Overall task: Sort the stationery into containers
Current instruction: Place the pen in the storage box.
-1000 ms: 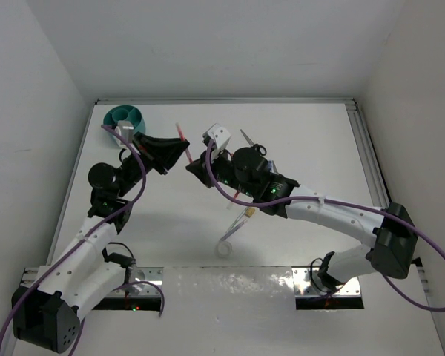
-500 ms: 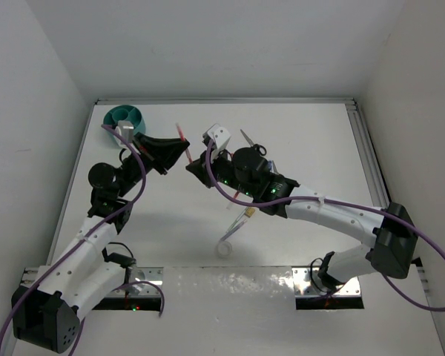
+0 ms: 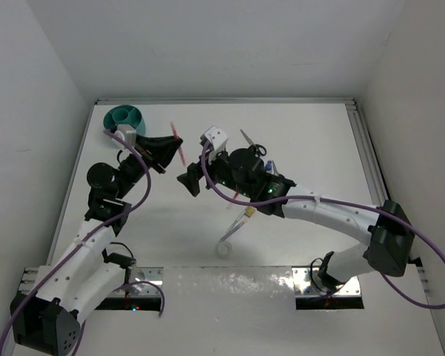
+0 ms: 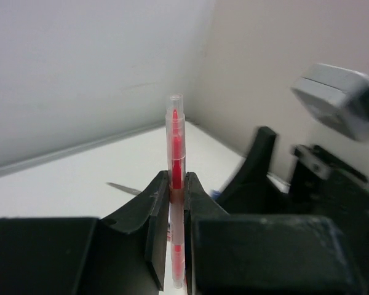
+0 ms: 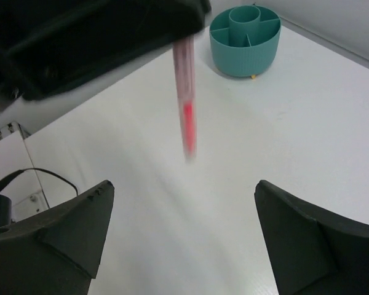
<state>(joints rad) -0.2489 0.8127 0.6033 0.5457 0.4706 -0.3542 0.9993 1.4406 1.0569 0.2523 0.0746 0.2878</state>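
The left gripper (image 4: 175, 184) is clenched on 1 red pen (image 4: 175, 144), whose tip stands above the fingers. It holds the pen in the air, to the right of the teal organiser cup (image 3: 126, 116). The right gripper (image 5: 183, 203) hangs farther right of the cup, jaws spread wide with nothing between them, clear of the pen. Well beyond it from the cup lie black-handled scissors (image 3: 247, 138) and 1 white tape ring (image 3: 223, 248).

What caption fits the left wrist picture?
The left gripper shut on a thin red pen with a clear barrel, white table behind.
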